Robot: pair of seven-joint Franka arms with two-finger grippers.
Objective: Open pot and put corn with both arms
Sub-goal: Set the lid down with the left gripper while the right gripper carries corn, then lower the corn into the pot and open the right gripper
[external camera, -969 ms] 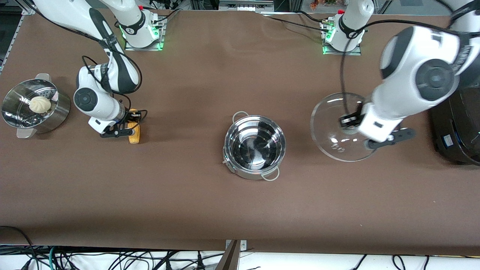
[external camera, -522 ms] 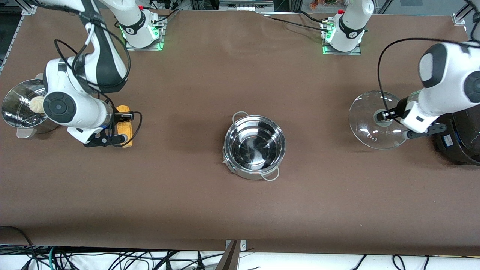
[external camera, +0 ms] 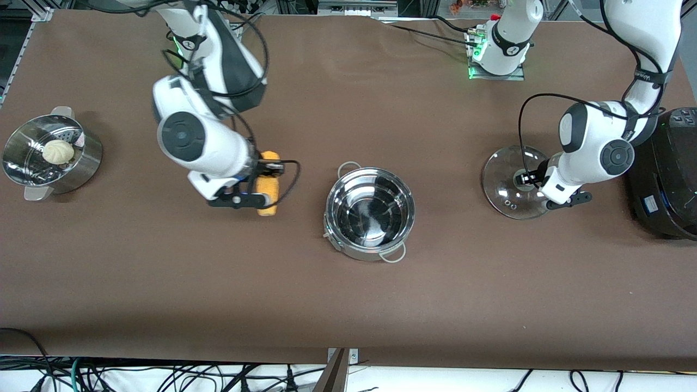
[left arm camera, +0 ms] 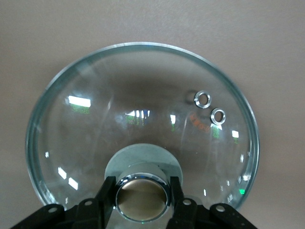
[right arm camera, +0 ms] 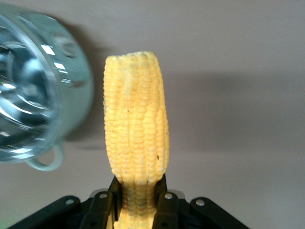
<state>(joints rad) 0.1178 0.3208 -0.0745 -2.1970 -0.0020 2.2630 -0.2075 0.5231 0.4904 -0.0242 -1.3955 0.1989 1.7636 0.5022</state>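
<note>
The steel pot point(external camera: 370, 213) stands open at the middle of the table, with nothing in it; its rim also shows in the right wrist view point(right arm camera: 28, 100). My right gripper point(external camera: 260, 185) is shut on the yellow corn point(external camera: 268, 184) and holds it above the table beside the pot, toward the right arm's end. In the right wrist view the cob point(right arm camera: 137, 138) sticks out from between the fingers. My left gripper point(external camera: 531, 179) is shut on the silver knob point(left arm camera: 142, 198) of the glass lid point(external camera: 513, 182), low over the table toward the left arm's end. The lid point(left arm camera: 143, 119) fills the left wrist view.
A steel steamer pot point(external camera: 52, 154) with a white bun point(external camera: 58, 151) stands at the right arm's end. A black rice cooker point(external camera: 664, 174) stands at the left arm's end, close to the lid.
My right gripper has lifted the corn and carried it toward the pot. My left gripper has moved the lid lower, near the rice cooker.
</note>
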